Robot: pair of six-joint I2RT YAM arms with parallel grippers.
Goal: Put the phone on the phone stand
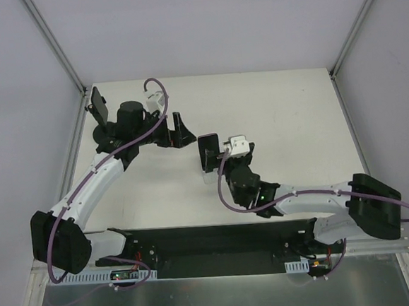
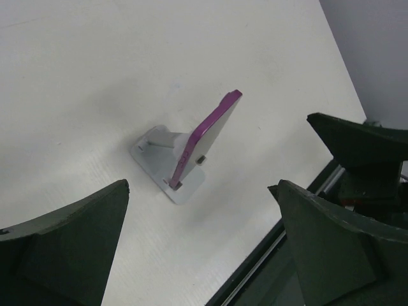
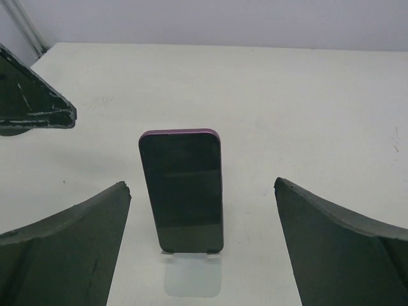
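A purple phone (image 3: 183,191) with a dark screen stands upright, leaning back on a small white phone stand (image 3: 191,277). In the top view the phone (image 1: 208,151) and stand (image 1: 207,172) are at mid-table. My right gripper (image 3: 201,185) is open, its fingers (image 3: 331,242) wide on either side of the phone and apart from it. My left gripper (image 2: 201,188) is also open and holds nothing. It looks at the phone (image 2: 207,137) edge-on from a distance, with the stand (image 2: 156,159) under it. From above, the left gripper (image 1: 180,132) hovers just behind and left of the phone.
A dark flat slab (image 1: 99,104) stands at the far left corner beside the left arm. The black base rail (image 1: 211,241) runs along the near edge. White walls with metal posts (image 1: 54,44) enclose the table on three sides.
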